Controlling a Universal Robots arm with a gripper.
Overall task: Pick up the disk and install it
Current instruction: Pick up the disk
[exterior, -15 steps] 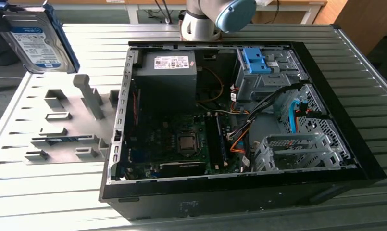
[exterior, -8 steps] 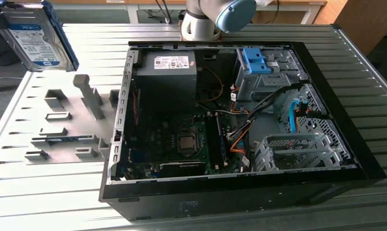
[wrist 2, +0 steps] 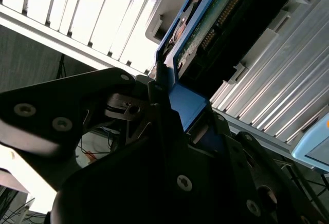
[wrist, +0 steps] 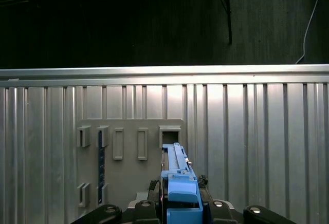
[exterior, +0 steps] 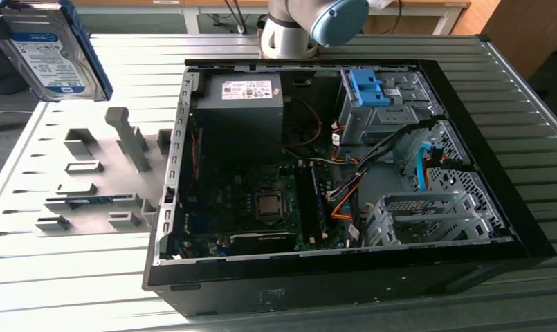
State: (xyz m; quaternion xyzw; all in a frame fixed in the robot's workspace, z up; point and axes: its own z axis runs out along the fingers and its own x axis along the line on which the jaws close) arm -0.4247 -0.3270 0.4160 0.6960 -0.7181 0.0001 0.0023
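The disk [exterior: 49, 50] hangs in the air at the upper left of the exterior view. It is above the grey holder plate [exterior: 84, 180] with its slots on the worktop [exterior: 75, 290], and well apart from the open computer case [exterior: 527, 235]. In the second wrist view the black fingers [wrist 2: 160, 106] of the gripper [wrist 2: 177, 112] pinch the disk's blue frame from both sides, I think so it cannot slip. The disk is not yet in the case.
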